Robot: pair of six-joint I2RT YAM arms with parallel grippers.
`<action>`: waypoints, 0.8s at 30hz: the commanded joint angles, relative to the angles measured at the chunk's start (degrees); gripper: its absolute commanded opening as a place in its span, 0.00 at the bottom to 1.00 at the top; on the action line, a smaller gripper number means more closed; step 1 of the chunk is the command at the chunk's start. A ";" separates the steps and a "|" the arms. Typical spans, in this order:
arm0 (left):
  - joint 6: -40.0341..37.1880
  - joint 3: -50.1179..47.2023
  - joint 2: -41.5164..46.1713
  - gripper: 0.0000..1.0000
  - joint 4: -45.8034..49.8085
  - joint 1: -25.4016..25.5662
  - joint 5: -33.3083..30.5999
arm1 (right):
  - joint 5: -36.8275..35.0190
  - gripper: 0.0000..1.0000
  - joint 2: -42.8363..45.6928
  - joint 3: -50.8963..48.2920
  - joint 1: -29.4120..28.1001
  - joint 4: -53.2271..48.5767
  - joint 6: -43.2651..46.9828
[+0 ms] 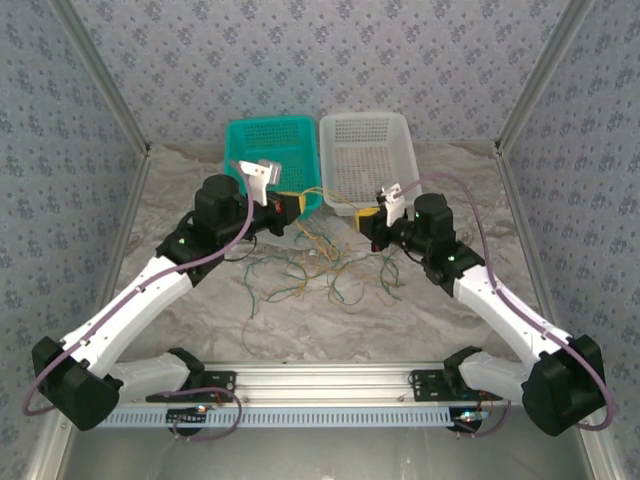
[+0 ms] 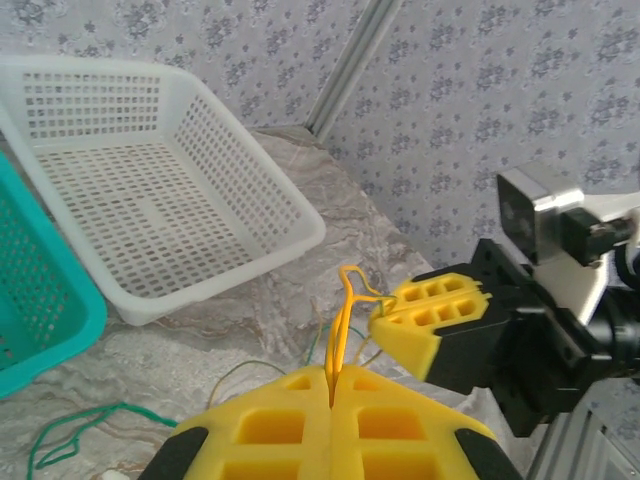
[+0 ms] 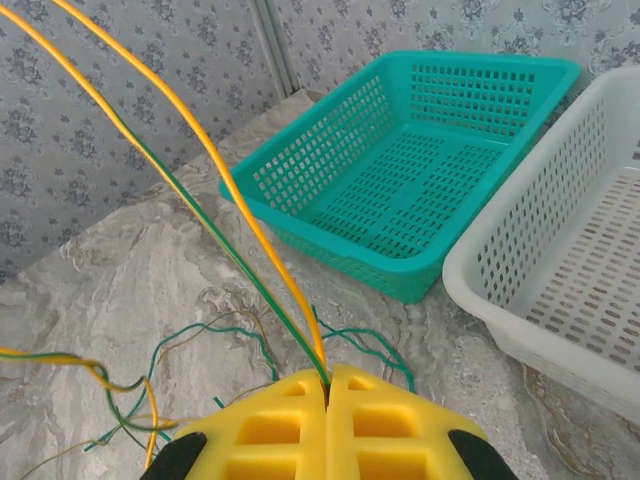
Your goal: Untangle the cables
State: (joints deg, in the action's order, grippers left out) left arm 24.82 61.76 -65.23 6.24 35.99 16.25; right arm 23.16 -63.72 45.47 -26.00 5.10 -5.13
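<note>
Left yellow plastic claw [image 2: 332, 385]: closed on thin yellow cable [image 2: 341, 325]. Right yellow plastic claw [image 3: 328, 390]: closed on thin yellow and dark green cables [image 3: 235, 250]. Strands span between both claws; the rest lie loosely looped on the grey marbled worktop [image 1: 200, 325], nearer the arms than the turquoise [image 1: 235, 150] and white [image 1: 408, 150] plastic baskets.

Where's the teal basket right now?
In the top view, the teal basket sits toward the far side of the table, immediately left of the white basket, beyond the left gripper.
</note>
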 commanded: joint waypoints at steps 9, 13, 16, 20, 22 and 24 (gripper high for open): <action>-1.25 -0.70 0.65 0.00 -3.68 0.56 4.07 | 3.53 0.15 -2.45 2.01 -2.47 -3.25 -1.00; -2.23 -0.65 0.52 0.00 -3.93 1.27 4.76 | 3.02 0.00 -1.96 1.29 -2.56 -1.18 -1.38; -2.70 -0.47 0.58 0.00 -3.54 1.28 4.16 | 0.84 0.00 -0.68 0.45 -2.39 -0.45 -1.41; -2.97 -0.97 0.97 0.00 -2.81 1.12 1.53 | -0.48 0.00 1.83 -0.74 -1.29 -0.86 -1.37; -2.89 -1.69 1.31 0.00 -3.05 0.89 0.20 | -1.32 0.00 3.46 -1.61 -0.80 -0.92 -1.46; -2.68 -2.23 1.52 0.00 -3.35 0.54 -0.35 | -2.19 0.00 5.02 -2.59 -0.04 -0.90 -1.72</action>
State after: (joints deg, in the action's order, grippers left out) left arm 22.98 60.40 -65.23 4.43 37.04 17.65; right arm 23.03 -61.12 44.21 -26.85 3.40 -6.17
